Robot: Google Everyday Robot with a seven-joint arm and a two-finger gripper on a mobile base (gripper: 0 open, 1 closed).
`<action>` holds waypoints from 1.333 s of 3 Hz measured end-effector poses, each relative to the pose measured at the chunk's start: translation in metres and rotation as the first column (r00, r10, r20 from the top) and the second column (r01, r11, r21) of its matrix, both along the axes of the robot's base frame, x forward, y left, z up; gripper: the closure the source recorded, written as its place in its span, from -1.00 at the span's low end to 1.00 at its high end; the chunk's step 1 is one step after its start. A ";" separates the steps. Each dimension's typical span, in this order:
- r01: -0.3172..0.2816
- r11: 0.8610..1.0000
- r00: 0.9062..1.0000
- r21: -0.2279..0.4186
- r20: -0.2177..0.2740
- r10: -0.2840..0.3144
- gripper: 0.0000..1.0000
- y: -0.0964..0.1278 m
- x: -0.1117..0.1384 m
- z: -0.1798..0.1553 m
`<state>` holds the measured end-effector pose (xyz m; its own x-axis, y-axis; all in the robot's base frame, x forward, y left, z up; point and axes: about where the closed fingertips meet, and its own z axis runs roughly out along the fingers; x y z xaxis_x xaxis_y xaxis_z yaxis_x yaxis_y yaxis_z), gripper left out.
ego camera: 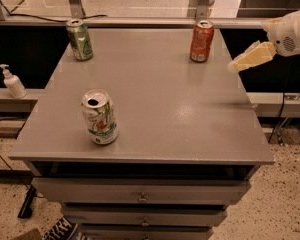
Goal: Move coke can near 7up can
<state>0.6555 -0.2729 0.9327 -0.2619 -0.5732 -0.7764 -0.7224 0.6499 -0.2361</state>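
standing at the far right corner of the grey table top (155, 104) is the coke can (202, 41). it is sitting upright, and it is showing a red-orange side and a silver top. small white marks are showing on it, but they are too blurry to read.

the 7up can (99, 117) is standing upright near the front left of the same top, well apart from the coke can. it is white with green and red swirls and a green band at the bottom. its top is showing an open hole. i cannot read any word on it.

a green can (79, 39) is standing at the far left corner, and its pale marks are too small to read.

the gripper (235, 65) is hanging in the air just off the right edge of the table, near the coke can but not touching it. it is pale yellow and is pointing down and left. i cannot tell if it is wide or narrow.

a white soap bottle (12, 82) is sitting on a ledge to the left. grey drawers (140, 196) with little knobs are showing under the top.
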 end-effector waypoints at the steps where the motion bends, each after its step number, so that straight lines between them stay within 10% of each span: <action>1: -0.033 0.998 0.999 0.061 0.017 0.032 -1.00 0.034 0.029 -0.016; 4: -0.047 0.984 0.997 0.174 0.062 0.037 -1.00 0.076 0.111 -0.046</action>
